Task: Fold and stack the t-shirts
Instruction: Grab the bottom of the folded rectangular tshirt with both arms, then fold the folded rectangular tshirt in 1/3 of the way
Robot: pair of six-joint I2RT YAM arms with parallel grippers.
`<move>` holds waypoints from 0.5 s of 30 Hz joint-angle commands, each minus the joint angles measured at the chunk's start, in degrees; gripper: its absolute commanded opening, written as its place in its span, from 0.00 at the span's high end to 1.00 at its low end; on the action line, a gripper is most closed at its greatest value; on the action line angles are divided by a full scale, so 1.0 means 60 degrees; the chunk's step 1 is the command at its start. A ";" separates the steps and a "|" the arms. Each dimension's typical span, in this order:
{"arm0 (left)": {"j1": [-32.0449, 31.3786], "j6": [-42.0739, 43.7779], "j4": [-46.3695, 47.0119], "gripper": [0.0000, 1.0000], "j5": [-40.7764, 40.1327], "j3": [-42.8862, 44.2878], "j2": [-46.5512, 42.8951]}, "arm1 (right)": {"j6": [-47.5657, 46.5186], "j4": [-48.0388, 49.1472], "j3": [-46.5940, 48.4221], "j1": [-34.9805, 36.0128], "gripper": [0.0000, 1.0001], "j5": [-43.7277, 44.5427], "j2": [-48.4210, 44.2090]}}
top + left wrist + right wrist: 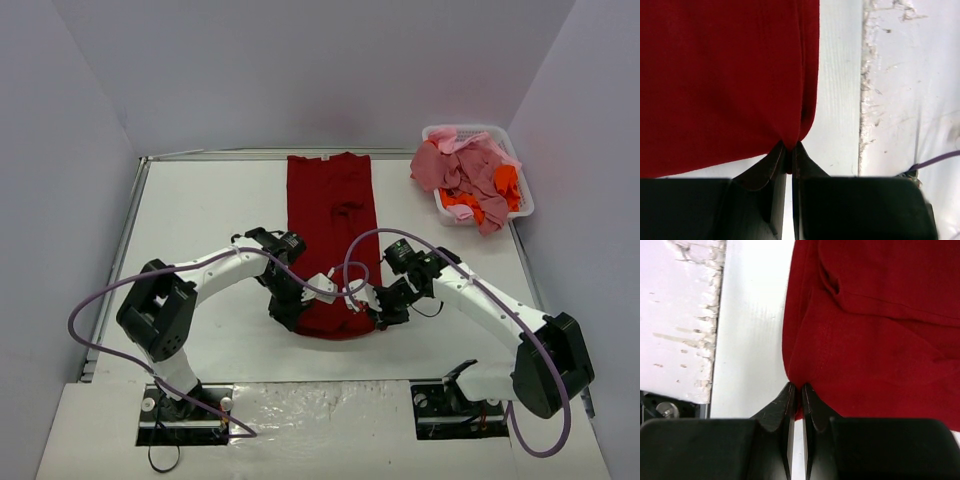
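While the left gripper [789, 150] and right gripper [796, 391] each pinch a near corner of the dark red t-shirt [331, 200], its long axis runs straight away toward the far edge of the table [200, 210].

Lab cell: white table [200, 210], plain enclosing walls [300, 70].

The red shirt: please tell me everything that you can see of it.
The red shirt is soft, plain dark cloth, folded lengthwise into a long narrow strip lying on the white table. The left gripper and right gripper are shut on its two near corners. A few creases show.
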 commanded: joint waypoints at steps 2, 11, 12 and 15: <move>0.0040 0.1157 -0.1320 0.98 0.0815 0.0443 -0.0494 | -0.0558 -0.1577 0.0519 -0.0054 1.00 -0.0554 0.0045; 0.0318 0.1129 -0.1292 0.98 0.0714 0.0546 -0.0421 | -0.0484 -0.1856 0.0930 -0.0142 1.00 -0.0422 0.0162; 0.0376 0.0969 -0.1219 0.98 0.0670 0.0546 -0.0435 | -0.0485 -0.1842 0.0959 -0.0171 1.00 -0.0407 0.0177; 0.0640 0.0661 -0.0868 0.98 0.0582 0.0619 -0.0479 | -0.0529 -0.1812 0.1062 -0.0245 1.00 -0.0319 0.0279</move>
